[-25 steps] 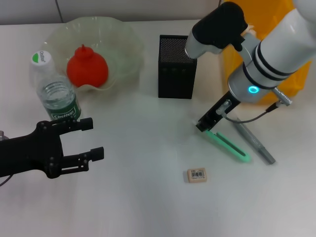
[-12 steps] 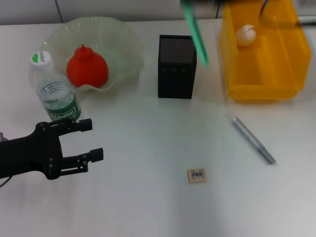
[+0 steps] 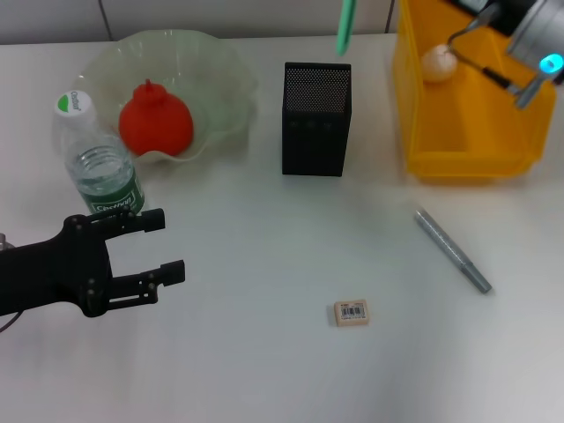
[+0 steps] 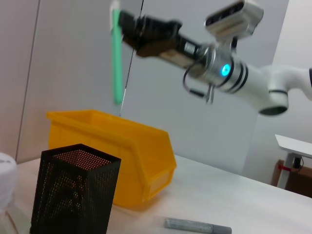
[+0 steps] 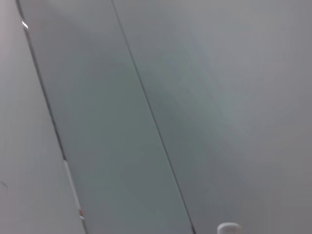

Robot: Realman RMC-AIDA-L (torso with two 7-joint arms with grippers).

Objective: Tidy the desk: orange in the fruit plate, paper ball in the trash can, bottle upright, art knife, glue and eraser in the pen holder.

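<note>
Above the white desk [image 3: 264,352], against grey wall panels, my right gripper [image 4: 127,25] pinches the slim green art knife [image 4: 116,58] over the black mesh pen holder [image 3: 315,119], my left gripper [image 3: 150,247] spread.

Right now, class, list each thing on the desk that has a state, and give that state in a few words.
Green art knife: held upright by the right gripper, above the pen holder.
Pen holder: upright, open top.
Bottle: standing, capped.
Orange: in the fruit plate.
Paper ball: inside the yellow bin.
Grey glue stick: lying flat.
Eraser: lying flat.
Left gripper: open, empty, beside the bottle.
</note>
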